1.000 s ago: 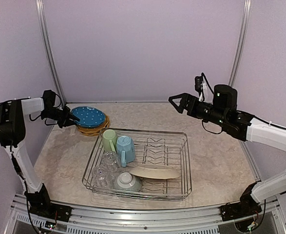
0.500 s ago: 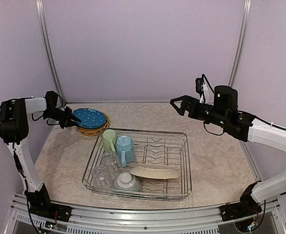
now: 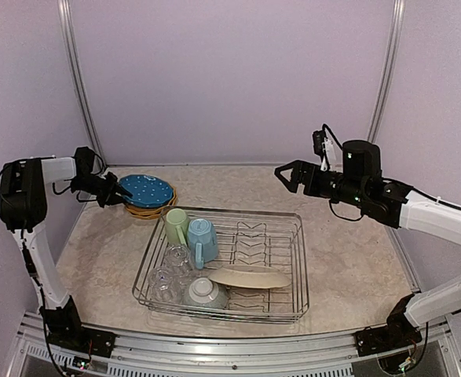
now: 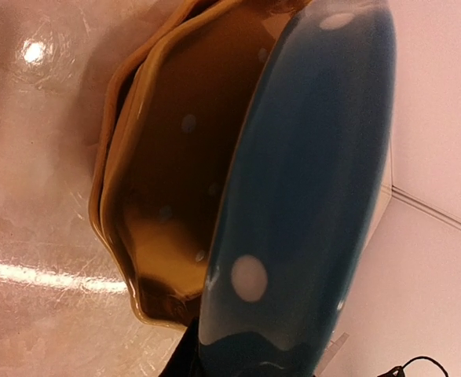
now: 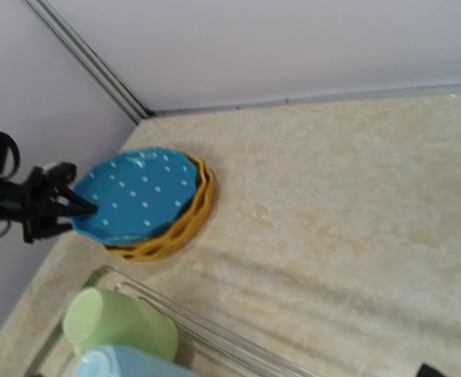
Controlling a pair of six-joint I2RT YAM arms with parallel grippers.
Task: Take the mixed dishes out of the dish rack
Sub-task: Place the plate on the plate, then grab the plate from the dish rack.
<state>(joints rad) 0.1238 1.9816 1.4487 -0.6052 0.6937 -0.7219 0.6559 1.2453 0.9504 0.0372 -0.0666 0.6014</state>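
Spreading across the overhead view, the marbled table [image 3: 356, 236] carries the dish rack [image 3: 299, 236] in the lower middle of the frame, a silver wire basket. Right of centre and above the rack's far right corner, the right gripper [image 3: 282, 177] hangs in the air with its claw spread wide and nothing in it. At the left edge, the left gripper [image 3: 122, 193] is pinched nearly closed on the near rim of the blue dotted plate [image 3: 146, 188], which lies over the set of yellow dotted plates [image 3: 158, 209] on the table in the upper left, just beyond the rack's far left corner. The left wrist view shows a gap between the blue plate and the yellow ones under it. Inside the rack, the cream plate [image 3: 250, 276] lies low near the front. The pale grey-green bowl [image 3: 205, 293] sits upside down at the front left. The pale green mug [image 3: 175, 226] and light blue mug [image 3: 203, 238] stand side by side at the back left. The clear glasses [image 3: 167, 275] cluster between mugs and bowl.
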